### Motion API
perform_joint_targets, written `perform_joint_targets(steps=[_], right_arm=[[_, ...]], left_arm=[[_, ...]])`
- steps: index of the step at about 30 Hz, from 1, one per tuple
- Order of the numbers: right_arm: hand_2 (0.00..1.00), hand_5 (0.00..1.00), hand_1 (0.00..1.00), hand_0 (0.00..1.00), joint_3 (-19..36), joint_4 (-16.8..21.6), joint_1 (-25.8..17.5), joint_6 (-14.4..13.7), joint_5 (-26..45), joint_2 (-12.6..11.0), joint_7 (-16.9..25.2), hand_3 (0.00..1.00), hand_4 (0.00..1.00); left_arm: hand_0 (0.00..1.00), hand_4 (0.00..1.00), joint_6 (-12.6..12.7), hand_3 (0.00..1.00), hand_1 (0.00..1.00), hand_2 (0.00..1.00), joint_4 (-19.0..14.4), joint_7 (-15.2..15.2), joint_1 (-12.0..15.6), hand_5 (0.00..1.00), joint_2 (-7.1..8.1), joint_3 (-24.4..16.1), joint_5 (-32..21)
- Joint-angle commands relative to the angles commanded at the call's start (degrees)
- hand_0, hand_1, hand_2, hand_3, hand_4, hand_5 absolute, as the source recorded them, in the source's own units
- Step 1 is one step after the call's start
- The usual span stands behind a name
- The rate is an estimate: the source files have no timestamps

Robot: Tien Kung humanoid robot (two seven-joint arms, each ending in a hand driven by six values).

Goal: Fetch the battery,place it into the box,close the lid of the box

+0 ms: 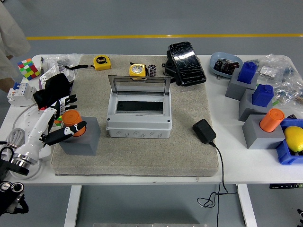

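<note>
Orange cylindrical battery (pixel 72 118) is standing upright in a grey block holder (pixel 80 136) on the left side of the beige felt mat (pixel 142 156), where the slot is keeping it vertical and easy to grip. Left hand (pixel 64 134) is reaching in from the lower left, its black fingers (pixel 71 130) closing around the battery's lower body without lifting it yet, by my reading. Grey junction box (pixel 138 118) is sitting mid-mat, just right of the holder, its clear lid (pixel 138 85) propped upright at the back, leaving the cavity open for insertion. Right hand is lying outside the view.
</note>
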Motion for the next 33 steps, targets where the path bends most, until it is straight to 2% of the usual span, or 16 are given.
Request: perform_joint_targets(steps=[4, 5, 17, 18, 23, 24, 29, 30, 33], right_arm=[[0.659, 0.408, 0.659, 0.646, 0.18, -0.08, -0.20, 0.03, -0.05, 0.10, -0.09, 0.538, 0.969], [0.660, 0.406, 0.659, 0.646, 0.27, -0.07, -0.24, 0.01, -0.06, 0.17, -0.06, 0.539, 0.970], [0.660, 0.406, 0.660, 0.646, 0.52, 0.02, -0.54, -0.18, -0.20, 0.78, 0.01, 0.539, 0.972], [0.660, 0.406, 0.660, 0.646, 0.51, 0.01, -0.54, -0.18, -0.21, 0.76, -0.03, 0.539, 0.972], [0.660, 0.406, 0.660, 0.646, 0.63, 0.00, -0.56, -0.24, -0.17, 0.89, -0.12, 0.539, 0.972], [0.661, 0.406, 0.660, 0.646, 0.69, 0.00, -0.53, -0.27, -0.19, 0.94, -0.13, 0.539, 0.972], [0.661, 0.406, 0.660, 0.646, 0.93, 0.11, -0.37, -0.29, -0.28, 1.01, -0.18, 0.539, 0.972], [0.660, 0.406, 0.659, 0.645, 0.93, 0.11, -0.39, -0.26, -0.28, 1.00, -0.22, 0.539, 0.973], [0.660, 0.406, 0.659, 0.645, 0.93, 0.07, -0.48, -0.16, -0.26, 1.00, -0.32, 0.539, 0.973]], left_arm=[[0.636, 0.998, 0.92, 0.809, 0.684, 0.747, 0.19, -0.63, -0.42, 0.206, -0.49, 0.58, -0.20], [0.609, 0.998, 1.19, 0.768, 0.654, 0.709, 0.28, -0.68, -0.61, 0.112, -0.72, 0.76, -0.11], [0.590, 0.998, 1.25, 0.766, 0.643, 0.691, 1.32, -0.73, -2.11, 0.080, -2.85, 1.19, -1.62], [0.563, 0.998, 1.22, 0.755, 0.624, 0.668, 1.40, -0.78, -2.22, 0.047, -3.01, 1.07, -1.94], [0.563, 0.998, 0.87, 0.755, 0.624, 0.668, 1.81, -1.10, -2.50, 0.047, -3.60, 0.87, -4.15], [0.479, 0.998, 0.78, 0.703, 0.552, 0.594, 1.84, -1.19, -2.48, 0.009, -3.60, 0.88, -4.55], [0.479, 0.998, -0.13, 0.703, 0.552, 0.594, 1.75, -1.44, -2.47, 0.009, -3.55, 0.73, -6.62], [0.448, 0.998, -0.29, 0.663, 0.473, 0.499, 1.64, -1.47, -2.42, 0.002, -3.54, 0.71, -6.89], [0.448, 0.998, -0.68, 0.663, 0.473, 0.499, 1.64, -1.59, -2.33, 0.002, -3.71, 0.80, -7.72]])
